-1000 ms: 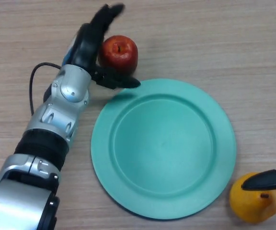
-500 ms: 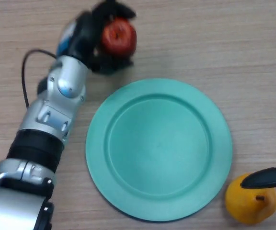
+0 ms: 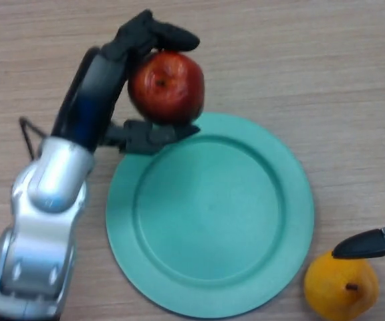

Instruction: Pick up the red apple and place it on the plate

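The left hand [image 3: 115,73] had its fingers and thumb curled round the red apple [image 3: 166,87], holding it up just over the far-left edge of the green plate [image 3: 246,281]. The apple looked round, hard and smooth, so it might slip; a grip across its fat middle seemed best.

- The green plate [image 3: 212,221] is seen with its whole inner surface bare; room to come down is offered across it.
- The plate's upper-left rim is overlapped by the red apple [image 3: 166,87], clasped in the left hand [image 3: 129,80].
- The lower-right corner is blocked by a yellow pear [image 3: 341,287] just beside the rim, with the right hand [image 3: 373,244] over it.
- Bare wooden table [image 3: 313,73] is left free at upper right.
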`<state>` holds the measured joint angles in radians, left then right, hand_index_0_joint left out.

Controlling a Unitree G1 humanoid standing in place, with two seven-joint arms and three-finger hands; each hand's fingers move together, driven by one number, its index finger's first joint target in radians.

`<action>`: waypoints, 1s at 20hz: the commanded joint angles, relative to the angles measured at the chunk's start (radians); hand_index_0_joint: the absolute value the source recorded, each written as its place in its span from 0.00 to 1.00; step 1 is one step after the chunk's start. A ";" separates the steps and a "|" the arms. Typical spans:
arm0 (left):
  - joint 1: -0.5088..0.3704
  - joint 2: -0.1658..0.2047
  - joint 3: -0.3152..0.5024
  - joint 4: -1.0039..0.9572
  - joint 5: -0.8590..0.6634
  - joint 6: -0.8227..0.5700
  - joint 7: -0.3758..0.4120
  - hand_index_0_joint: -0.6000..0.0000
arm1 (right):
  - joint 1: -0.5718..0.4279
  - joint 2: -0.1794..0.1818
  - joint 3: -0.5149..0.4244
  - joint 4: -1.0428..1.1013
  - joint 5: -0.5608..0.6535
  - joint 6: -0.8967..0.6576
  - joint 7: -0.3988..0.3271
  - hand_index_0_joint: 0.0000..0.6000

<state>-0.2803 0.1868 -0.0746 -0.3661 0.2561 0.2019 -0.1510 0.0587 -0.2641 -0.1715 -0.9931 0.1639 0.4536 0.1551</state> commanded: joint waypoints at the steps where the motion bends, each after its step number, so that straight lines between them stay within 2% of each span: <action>1: 0.057 0.009 0.001 -0.107 0.013 -0.103 0.051 0.00 | -0.023 -0.002 -0.014 -0.054 0.023 -0.087 -0.014 0.00; 4: 0.164 0.004 -0.040 -0.141 0.030 -0.158 0.071 0.00 | -0.026 0.019 -0.011 -0.054 0.012 -0.088 -0.002 0.00; 7: 0.235 0.003 -0.051 -0.105 0.082 -0.240 0.077 0.00 | -0.029 0.014 -0.016 -0.054 0.025 -0.077 -0.005 0.00; 9: 0.258 0.003 -0.050 -0.082 0.071 -0.247 0.074 0.00 | -0.028 0.020 -0.016 -0.053 0.018 -0.080 0.002 0.00; 11: 0.258 0.003 -0.061 -0.099 -0.024 -0.191 0.067 0.00 | -0.029 0.022 -0.016 -0.047 0.015 -0.081 0.003 0.00; 14: 0.262 0.003 -0.084 -0.091 -0.037 -0.181 0.063 0.00 | -0.029 0.023 -0.005 -0.048 0.005 -0.077 0.000 0.00; 15: 0.262 0.003 -0.085 -0.090 -0.033 -0.181 0.062 0.17 | -0.028 0.023 -0.005 -0.048 0.005 -0.078 0.000 0.00; 16: 0.264 0.003 -0.087 -0.085 -0.025 -0.184 0.060 0.42 | -0.025 0.024 -0.006 -0.048 0.006 -0.079 0.002 0.00; 17: 0.265 0.003 -0.088 -0.079 -0.022 -0.186 0.059 0.58 | -0.023 0.025 -0.007 -0.049 0.006 -0.081 0.003 0.00; 18: 0.267 0.003 -0.090 -0.075 -0.028 -0.180 0.060 0.83 | -0.020 0.026 -0.007 -0.050 0.006 -0.081 0.003 0.00; 19: 0.270 0.003 -0.092 -0.081 -0.037 -0.163 0.065 0.99 | -0.014 0.027 -0.005 -0.053 0.008 -0.082 0.001 0.00; 20: 0.273 0.003 -0.091 -0.099 -0.042 -0.149 0.068 1.00 | -0.008 0.025 -0.004 -0.053 0.011 -0.089 -0.002 0.00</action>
<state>0.0053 0.1798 -0.1896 -0.4028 0.2518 0.1216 -0.1358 0.0576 -0.2299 -0.1454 -0.9930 0.1637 0.4687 0.1570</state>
